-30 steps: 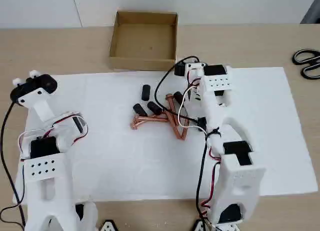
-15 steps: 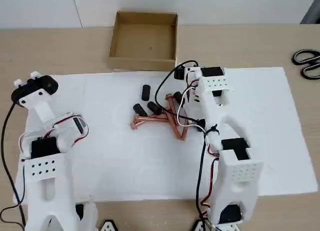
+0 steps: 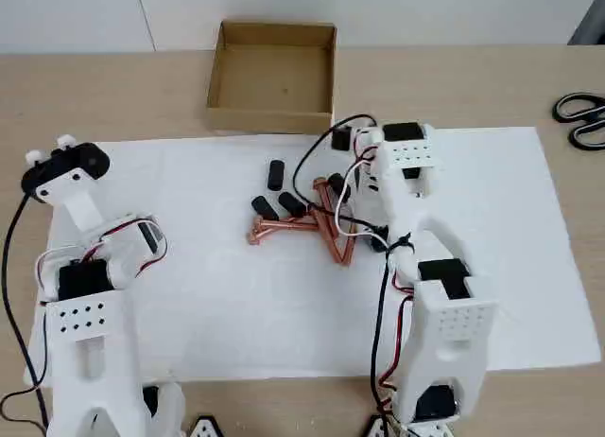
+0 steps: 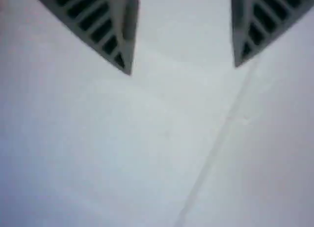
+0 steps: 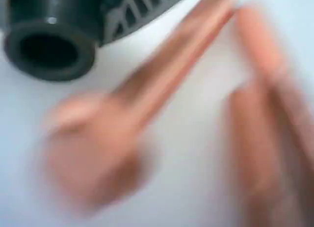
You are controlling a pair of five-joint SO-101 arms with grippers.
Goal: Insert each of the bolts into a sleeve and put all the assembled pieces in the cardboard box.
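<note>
1. Bolts (image 3: 301, 225): the copper-coloured heap lies flat near the middle of the white paper sheet (image 3: 217, 295), between your two arms and close beside the right arm (image 3: 416, 210).
2. Some of the heap lies with its long axis across the table (image 3: 113, 87), side to side, with heads at the end toward the left arm (image 3: 85, 314). The rest run from the far side toward the near side on a slight slant, and they meet the first group at its right-hand end.
3. In the right wrist view, the nearest bolt (image 5: 167, 70) lies on a slant with its broad head close to the camera and its shank pointing away. More shanks lie just beside it.
4. Four black sleeves (image 3: 291, 204) lie loose on the paper around the far side of the heap. The farthest sleeve (image 3: 275, 175) has its axis running far-to-near, and two others sit slanted near the bolt heads.
5. The fourth sleeve (image 3: 337, 183) lies right at the right gripper (image 5: 132, 8), with its open bore facing the wrist camera. You cannot tell whether that gripper is spread or pinching it.
6. Your left gripper (image 4: 181, 40) hangs spread wide over bare paper.
7. The cardboard box (image 3: 216, 87) sits just beyond the paper's far edge. The scissors (image 3: 579, 120) lie well off to the right.
</note>
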